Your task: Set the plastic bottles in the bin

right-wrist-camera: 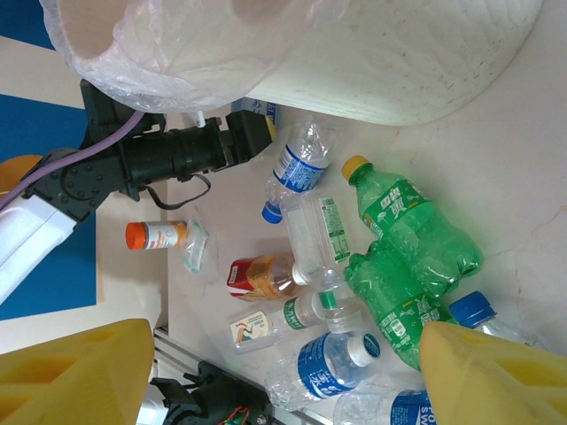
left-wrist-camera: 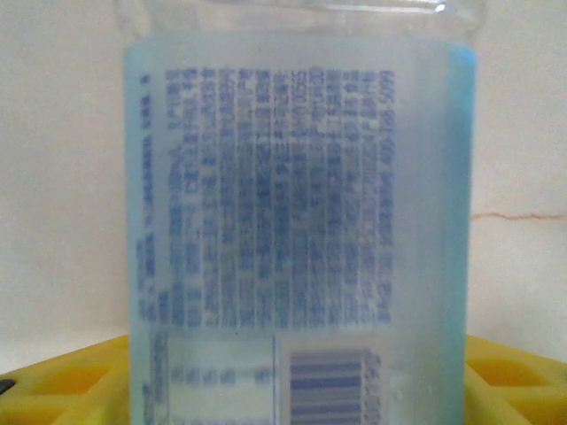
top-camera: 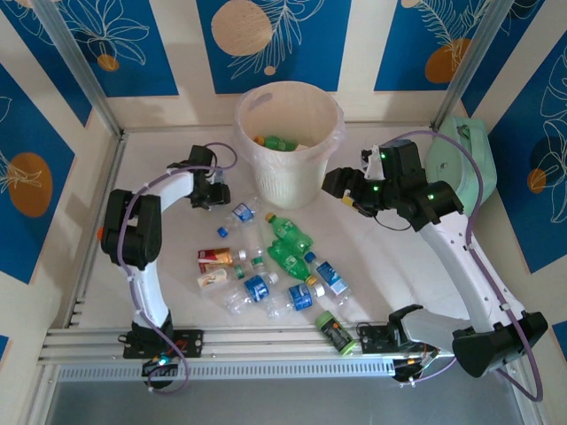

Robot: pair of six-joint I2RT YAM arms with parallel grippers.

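- mint-green case (top-camera: 461,159), far right of the table, against the wall
- dark cylinder with green cap (top-camera: 333,333), lying at the front edge
- white table (top-camera: 381,274)
- blue leaf-print wall panels (top-camera: 310,44) behind
- metal rail (top-camera: 266,347) along the front

Bin (top-camera: 292,177): far middle of the table (top-camera: 390,266).
Bottles (top-camera: 275,261): most clustered before the bin, a few inside it.
Case (top-camera: 461,164): right of the bin.
Cylinder (top-camera: 335,333): near edge, before the cluster.
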